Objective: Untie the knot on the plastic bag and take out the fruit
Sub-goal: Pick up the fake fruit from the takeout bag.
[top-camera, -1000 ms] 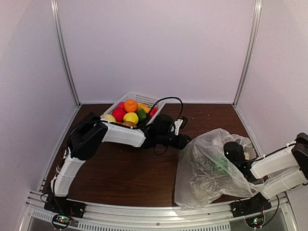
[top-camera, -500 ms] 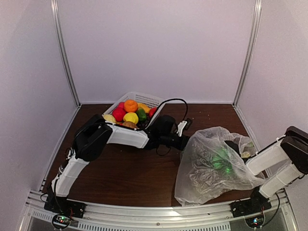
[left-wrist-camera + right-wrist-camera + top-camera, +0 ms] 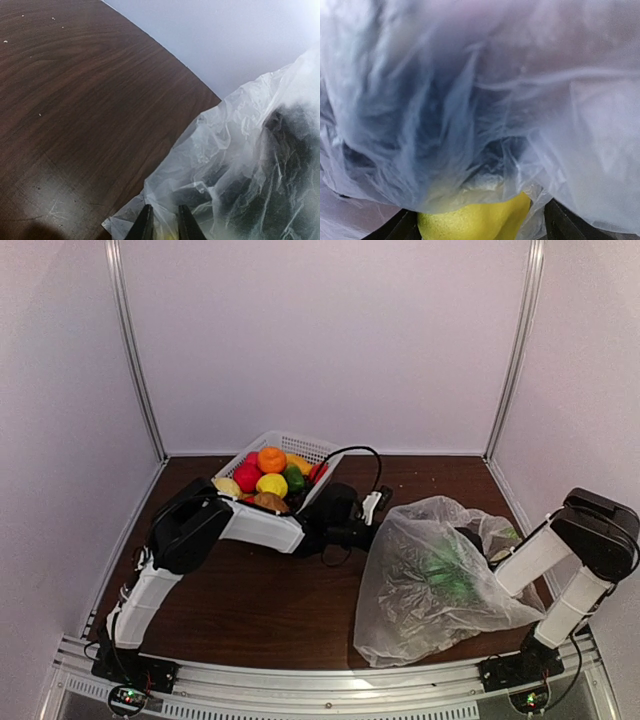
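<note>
The left gripper [image 3: 162,227] is seen at the bag [image 3: 240,145]'s left rim, on the side nearest the basket [image 3: 300,445]. Compared with a second ago, its fingers [image 3: 145,225] are drawn much closer together, and a fold of film is pinched between them just above the table [image 3: 75,100]. The bag is also shifted slightly leftward from where it lay then.

The right gripper [image 3: 480,227] is buried inside the bag, under draped film. Its fingers are spread wide, with a yellow fruit [image 3: 470,220] between them toward the bag's left end. That fruit is not clamped yet. The right arm [image 3: 560,550] is raised more steeply than a second ago.

The knot is not visible in any view. As the right gripper is inside the bag, the mouth is judged to be open already. Other fruit is heaped in the basket, behind and left of the bag.

The fresh pinch on the rim is judged to serve as an anchor. With the film held back, the yellow fruit can be drawn out. A risk is noted that loose film is dragged out with the fruit, or that the thin fold slips free.
</note>
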Controlling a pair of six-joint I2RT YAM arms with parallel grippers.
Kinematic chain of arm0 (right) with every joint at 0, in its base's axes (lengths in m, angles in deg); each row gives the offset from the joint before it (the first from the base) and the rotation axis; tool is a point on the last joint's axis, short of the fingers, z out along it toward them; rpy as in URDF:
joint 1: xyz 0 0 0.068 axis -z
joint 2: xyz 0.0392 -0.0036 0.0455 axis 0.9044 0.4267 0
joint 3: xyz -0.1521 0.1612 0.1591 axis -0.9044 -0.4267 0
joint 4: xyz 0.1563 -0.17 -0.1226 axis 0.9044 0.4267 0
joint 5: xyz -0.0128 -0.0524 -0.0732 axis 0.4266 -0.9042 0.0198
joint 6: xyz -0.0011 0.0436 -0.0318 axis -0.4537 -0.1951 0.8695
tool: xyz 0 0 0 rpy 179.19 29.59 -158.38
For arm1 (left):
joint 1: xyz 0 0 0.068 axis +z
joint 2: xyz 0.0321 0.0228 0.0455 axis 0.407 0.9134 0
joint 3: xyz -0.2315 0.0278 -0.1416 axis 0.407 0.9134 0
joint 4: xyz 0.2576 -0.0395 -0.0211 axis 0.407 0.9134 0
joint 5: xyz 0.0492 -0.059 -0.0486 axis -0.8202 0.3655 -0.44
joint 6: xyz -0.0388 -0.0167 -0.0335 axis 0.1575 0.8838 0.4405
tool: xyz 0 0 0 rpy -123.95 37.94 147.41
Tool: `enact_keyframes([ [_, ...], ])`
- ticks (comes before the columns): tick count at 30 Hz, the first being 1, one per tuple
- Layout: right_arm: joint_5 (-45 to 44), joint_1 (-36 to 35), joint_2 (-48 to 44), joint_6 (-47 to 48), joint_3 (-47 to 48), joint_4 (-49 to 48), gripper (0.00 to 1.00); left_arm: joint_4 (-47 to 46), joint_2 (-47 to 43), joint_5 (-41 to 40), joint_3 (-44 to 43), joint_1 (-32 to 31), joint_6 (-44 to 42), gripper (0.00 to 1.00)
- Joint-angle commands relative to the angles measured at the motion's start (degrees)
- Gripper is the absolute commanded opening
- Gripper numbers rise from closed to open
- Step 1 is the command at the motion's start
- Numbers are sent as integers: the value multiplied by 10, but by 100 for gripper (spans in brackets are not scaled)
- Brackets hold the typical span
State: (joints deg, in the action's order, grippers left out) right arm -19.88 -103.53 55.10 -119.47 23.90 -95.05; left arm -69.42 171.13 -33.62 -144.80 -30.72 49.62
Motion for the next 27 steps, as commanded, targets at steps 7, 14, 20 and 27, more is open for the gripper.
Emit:
enact_keyframes([
  [7, 10, -4, 77, -10, 41, -49, 75, -10, -17, -15, 27, -27, 38, 14],
  [14, 4, -5, 50, -7, 31, -33, 41, 3, -47, -44, 48, -26, 17, 13],
  [20, -19, -4, -43, -8, 2, 30, 25, 3, -126, -89, 109, -9, 5, 29],
  [27, -39, -4, -183, 0, -29, 146, 23, 1, -260, -114, 221, 1, -17, 64],
])
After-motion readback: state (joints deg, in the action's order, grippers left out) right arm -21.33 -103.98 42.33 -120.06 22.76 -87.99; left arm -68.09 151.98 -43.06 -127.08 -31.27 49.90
